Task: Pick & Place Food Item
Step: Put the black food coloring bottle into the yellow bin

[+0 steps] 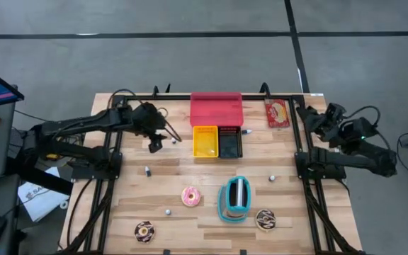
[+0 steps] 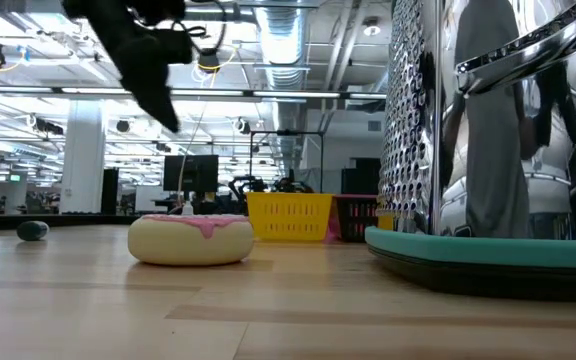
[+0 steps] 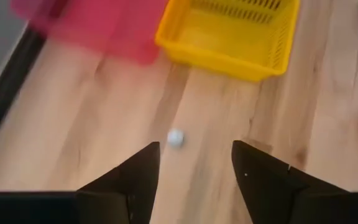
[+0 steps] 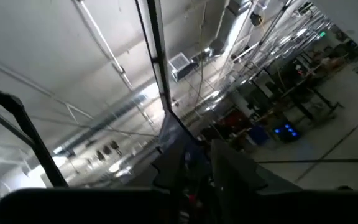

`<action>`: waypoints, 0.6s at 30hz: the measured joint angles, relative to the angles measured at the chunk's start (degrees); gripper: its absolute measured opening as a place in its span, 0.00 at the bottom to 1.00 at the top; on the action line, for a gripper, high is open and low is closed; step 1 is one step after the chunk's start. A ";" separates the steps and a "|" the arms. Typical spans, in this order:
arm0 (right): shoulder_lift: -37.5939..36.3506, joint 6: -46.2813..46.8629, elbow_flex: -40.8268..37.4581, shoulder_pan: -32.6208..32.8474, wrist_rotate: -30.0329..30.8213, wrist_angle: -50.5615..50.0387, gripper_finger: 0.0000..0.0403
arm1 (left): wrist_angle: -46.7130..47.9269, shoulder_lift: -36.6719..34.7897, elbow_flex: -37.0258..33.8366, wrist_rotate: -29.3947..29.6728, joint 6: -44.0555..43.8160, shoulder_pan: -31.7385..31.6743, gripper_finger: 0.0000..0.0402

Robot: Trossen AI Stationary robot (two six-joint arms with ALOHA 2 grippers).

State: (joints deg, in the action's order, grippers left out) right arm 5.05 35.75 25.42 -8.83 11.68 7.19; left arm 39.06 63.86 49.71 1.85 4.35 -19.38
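A pink-iced donut (image 1: 190, 196) (image 2: 190, 238) lies flat on the wooden table near its middle. Two chocolate donuts (image 1: 144, 231) (image 1: 265, 219) lie near the front edge. A yellow basket (image 1: 205, 141) (image 3: 229, 34) and a black basket (image 1: 230, 142) stand side by side at the back, in front of a red tray (image 1: 216, 108). My left gripper (image 1: 156, 144) (image 3: 196, 149) hangs open above bare table left of the yellow basket, slanting down, with nothing between its fingers. My right gripper (image 1: 310, 117) is raised at the table's right edge, pointing up into the room.
A metal grater on a teal base (image 1: 234, 198) (image 2: 488, 150) stands right of the pink donut. A red packet (image 1: 278, 112) lies at the back right. Small dark bottles with white tops (image 3: 175, 137) (image 1: 147, 170) dot the table. Black frame rails run along both sides.
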 joint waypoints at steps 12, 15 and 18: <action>14.86 -10.00 22.61 1.60 0.34 -26.47 0.33 | -8.90 14.95 -1.40 -2.57 7.80 -3.15 0.69; 17.04 -11.41 25.66 1.59 0.37 -27.77 0.37 | -13.04 16.70 -3.73 -4.26 7.91 -4.41 0.69; 18.10 -12.38 27.54 1.59 0.41 -28.47 0.39 | -16.15 17.68 -5.84 -5.06 7.88 -5.01 0.68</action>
State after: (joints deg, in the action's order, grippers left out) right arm 23.16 23.36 52.96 -7.25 12.09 -21.28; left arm 22.91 81.54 43.87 -3.20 12.23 -24.38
